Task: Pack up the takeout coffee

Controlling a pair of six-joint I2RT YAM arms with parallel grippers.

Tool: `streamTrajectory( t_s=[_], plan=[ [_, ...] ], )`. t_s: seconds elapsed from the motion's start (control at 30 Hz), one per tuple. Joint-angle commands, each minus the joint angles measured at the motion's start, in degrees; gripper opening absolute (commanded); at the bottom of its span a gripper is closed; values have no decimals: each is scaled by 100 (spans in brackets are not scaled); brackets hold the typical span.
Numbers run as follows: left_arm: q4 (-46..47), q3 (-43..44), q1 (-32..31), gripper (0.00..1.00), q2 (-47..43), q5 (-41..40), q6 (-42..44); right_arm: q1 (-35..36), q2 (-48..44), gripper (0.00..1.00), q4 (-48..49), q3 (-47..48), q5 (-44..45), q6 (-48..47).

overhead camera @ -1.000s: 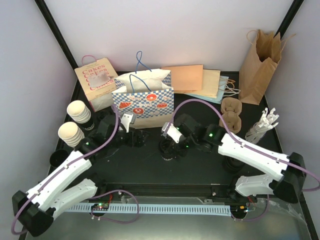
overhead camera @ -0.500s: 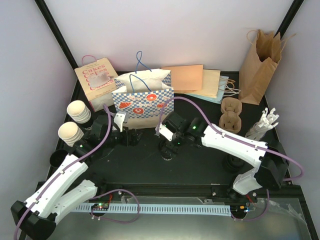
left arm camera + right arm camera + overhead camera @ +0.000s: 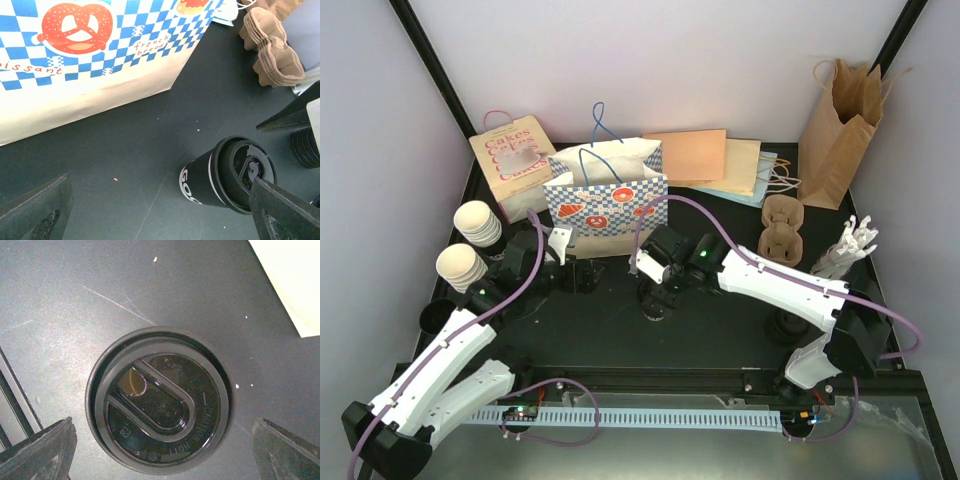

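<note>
Right gripper [image 3: 161, 421], jaws spread wide and empty, has swung in over the lidded black cup [image 3: 157, 400] near the middle of the table [image 3: 610, 335]; I judge grasping it comes next.

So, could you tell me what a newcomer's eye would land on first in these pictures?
Most likely the blue-checked bakery bag standing at the middle back of the table, printed with a red pretzel. Right in front of it stands a black lidded cup, with the right hand hanging open directly above it. Two stacks of cream cups sit at the left edge.
</note>
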Motion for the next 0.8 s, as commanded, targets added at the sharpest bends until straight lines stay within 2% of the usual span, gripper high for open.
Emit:
streamTrajectory(
  t_s=[0.0,0.67,0.77],
  plan=[
    [-47,183,59,99,-25,49,155,66,94,97,-37,188,138,-119],
    [-247,291,63,99,-82,-108,363,242,313,94,3,249,336,-244],
    [-263,281,59,99,-94,-112,384,247,332,91,12,283,307,-230]
  ],
)
